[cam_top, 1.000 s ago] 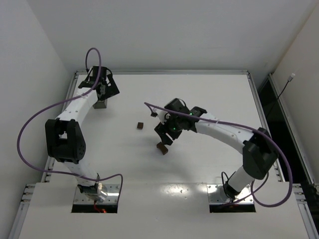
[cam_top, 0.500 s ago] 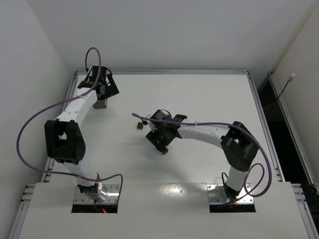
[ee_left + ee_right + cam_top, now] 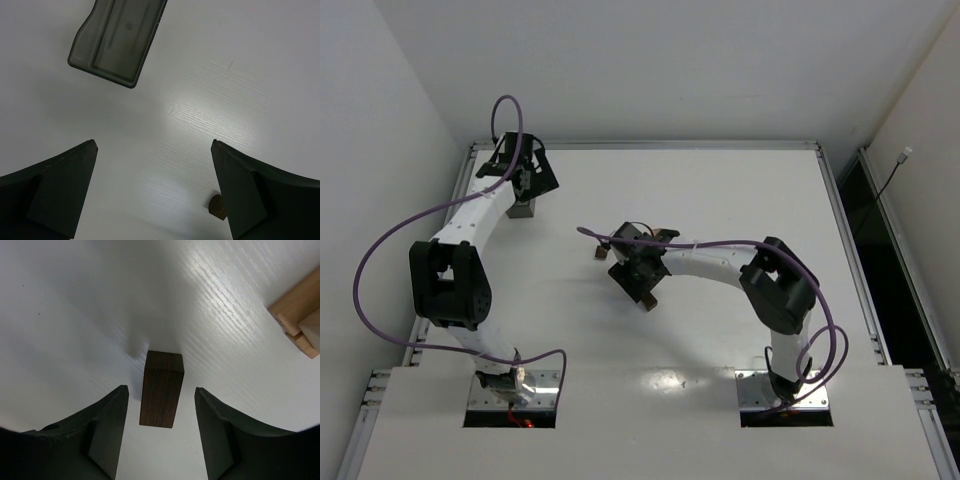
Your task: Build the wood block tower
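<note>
Right gripper (image 3: 160, 390) is spread open astride a dark block (image 3: 161, 401), one finger on either side with a sliver of table (image 3: 740, 190) showing in each gap, so nothing is gripped yet. A second ago it hung further right and higher over the table. Since then the arm has folded at the elbow and swung left, bringing the gripper down over this block, which has not moved. That looks like the end of the approach, and what remains is to close and lift. The block lies flat near the table's middle. Tan blocks (image 3: 296, 310) sit close by at the edge of the right wrist view — whether they are stacked I cannot tell, and the top view shows no tower to speak of, so the build seems barely begun. Left gripper (image 3: 154, 142) has stayed at the far left beside the grey box (image 3: 117, 42), jaws wide and empty.
</note>
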Motion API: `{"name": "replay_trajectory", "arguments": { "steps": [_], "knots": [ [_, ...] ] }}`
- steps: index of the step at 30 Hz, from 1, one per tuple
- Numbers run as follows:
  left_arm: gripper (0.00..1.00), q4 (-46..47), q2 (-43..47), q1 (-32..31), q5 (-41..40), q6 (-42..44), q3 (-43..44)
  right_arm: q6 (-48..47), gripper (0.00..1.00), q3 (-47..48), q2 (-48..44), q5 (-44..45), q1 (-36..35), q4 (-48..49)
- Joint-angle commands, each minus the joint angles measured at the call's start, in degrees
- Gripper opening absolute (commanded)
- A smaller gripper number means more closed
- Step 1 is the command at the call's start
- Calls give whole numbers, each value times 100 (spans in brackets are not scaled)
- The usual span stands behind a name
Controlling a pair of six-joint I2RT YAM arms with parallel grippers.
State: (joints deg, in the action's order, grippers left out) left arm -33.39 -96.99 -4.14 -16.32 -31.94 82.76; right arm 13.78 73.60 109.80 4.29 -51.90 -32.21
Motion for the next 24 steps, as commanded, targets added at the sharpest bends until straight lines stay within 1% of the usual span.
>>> {"name": "replay_trajectory", "arguments": {
  "steps": [1, 3, 4, 7, 13, 15, 17, 22, 24],
  "knots": [
    [96, 78, 128, 27, -73, 48, 170, 64, 51, 137, -29, -156, 22, 30],
    [96, 78, 128, 27, -73, 48, 170, 11, 47, 137, -29, -323, 22, 30],
    [96, 78, 128, 27, -73, 48, 170, 11, 41, 137, -29, -472, 22, 82],
    [96, 78, 75, 27, -73, 48, 170, -50, 35, 67, -29, -596, 22, 83],
    [96, 78, 75, 27, -73, 48, 170, -51, 35, 66, -29, -649, 22, 83],
    [96, 78, 22, 27, -73, 48, 170, -51, 40, 66, 33, -588, 22, 31],
    [96, 78, 22, 27, -21, 48, 170, -51, 48, 66, 33, -526, 22, 30],
    [96, 78, 22, 27, -21, 48, 170, -51, 48, 66, 86, -587, 22, 30],
    [96, 78, 22, 27, -21, 48, 170, -51, 43, 66, 86, -657, 22, 30]
  ]
}}
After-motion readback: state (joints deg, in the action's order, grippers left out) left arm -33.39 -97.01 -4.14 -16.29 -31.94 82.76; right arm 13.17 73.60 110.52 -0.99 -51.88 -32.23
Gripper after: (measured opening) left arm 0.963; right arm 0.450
